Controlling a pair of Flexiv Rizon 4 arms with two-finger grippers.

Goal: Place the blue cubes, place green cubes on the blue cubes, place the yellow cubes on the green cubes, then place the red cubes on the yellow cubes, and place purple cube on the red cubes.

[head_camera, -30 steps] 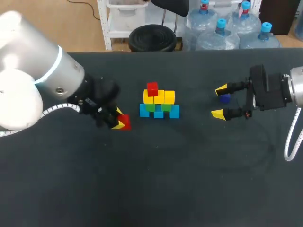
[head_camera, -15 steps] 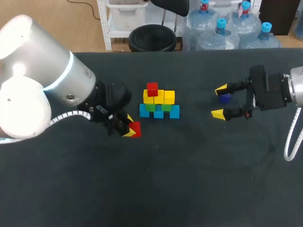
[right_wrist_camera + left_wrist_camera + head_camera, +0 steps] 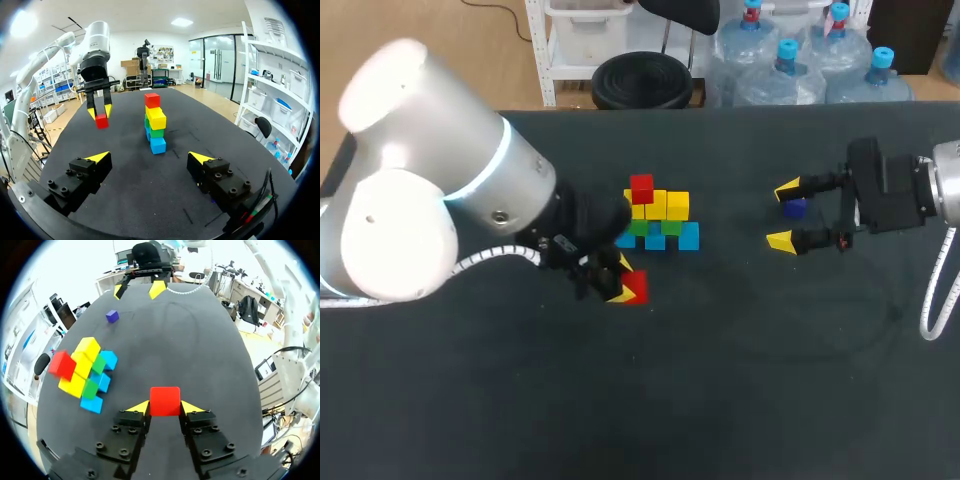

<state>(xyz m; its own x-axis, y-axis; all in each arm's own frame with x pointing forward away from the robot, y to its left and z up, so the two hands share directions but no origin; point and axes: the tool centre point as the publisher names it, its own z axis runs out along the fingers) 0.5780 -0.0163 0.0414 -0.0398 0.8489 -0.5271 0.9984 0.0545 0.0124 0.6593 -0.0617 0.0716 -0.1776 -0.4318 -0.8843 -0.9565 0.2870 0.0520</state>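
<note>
The cube stack point(image 3: 656, 218) stands mid-table: blue cubes point(image 3: 688, 237) at the bottom, green cubes point(image 3: 670, 227) on them, yellow cubes point(image 3: 665, 205) above, and one red cube point(image 3: 641, 188) on the stack's left top. My left gripper point(image 3: 626, 285) is shut on a second red cube point(image 3: 637, 288), low and just in front-left of the stack; the left wrist view shows this cube point(image 3: 165, 401) between the yellow tips, with the stack point(image 3: 85, 372) off to one side. My right gripper point(image 3: 784, 215) stands open at the right above the purple cube point(image 3: 795, 208), not touching it.
Black tabletop point(image 3: 720, 380) spreads wide in front of the stack and between the two arms. The large left arm body point(image 3: 430, 220) covers the table's left part. From the right wrist view the stack point(image 3: 154, 122) is ahead, with the left gripper point(image 3: 101, 116) beside it.
My left arm has carried the red cube to the right and toward the table's front, closer to the stack. The right arm and the purple cube have not moved.
</note>
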